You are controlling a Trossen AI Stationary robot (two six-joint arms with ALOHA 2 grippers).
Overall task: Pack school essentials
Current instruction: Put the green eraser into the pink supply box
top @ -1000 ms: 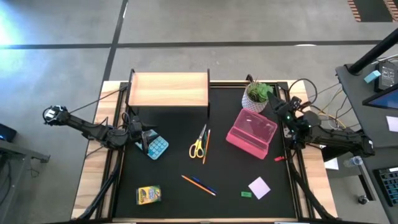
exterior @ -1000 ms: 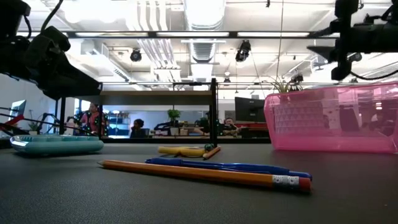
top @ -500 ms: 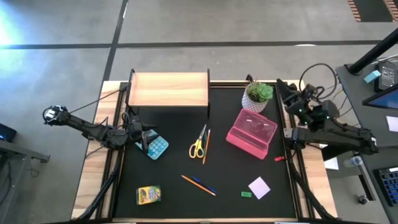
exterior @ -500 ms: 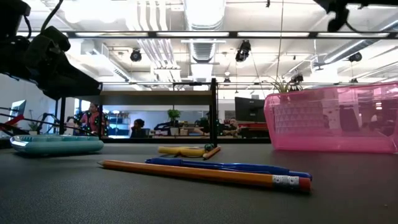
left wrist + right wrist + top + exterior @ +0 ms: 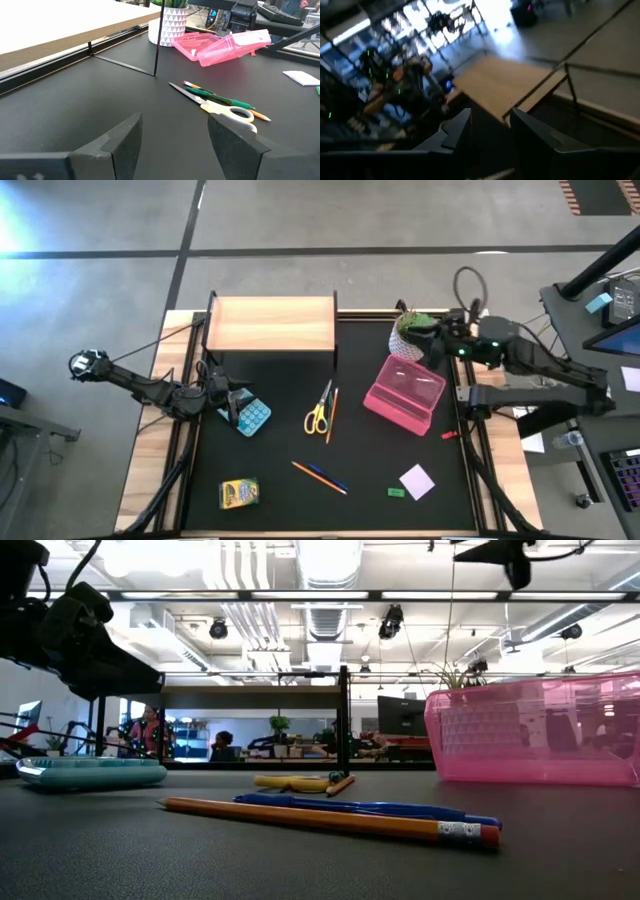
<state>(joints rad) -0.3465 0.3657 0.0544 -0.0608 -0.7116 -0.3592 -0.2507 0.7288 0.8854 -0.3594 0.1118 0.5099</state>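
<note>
The scissors (image 5: 318,416) lie mid-surface with a pencil (image 5: 332,414) just beside them; nearer the front edge the orange pencil and blue pen (image 5: 320,476) lie side by side. The crayon box (image 5: 238,493) sits at the front left, the eraser (image 5: 396,492) and note pad (image 5: 417,481) at the front right, close together. The pink case (image 5: 404,395) rests on the black surface (image 5: 280,380) right of the scissors, with the plant (image 5: 414,334) behind it. The right hand (image 5: 437,338) hangs above the plant, fingers apart and holding nothing. The left hand (image 5: 228,406) sits low at the left edge, wide open and empty, just beside a blue calculator (image 5: 252,416). A wooden shelf (image 5: 271,323) stands at the back.
</note>
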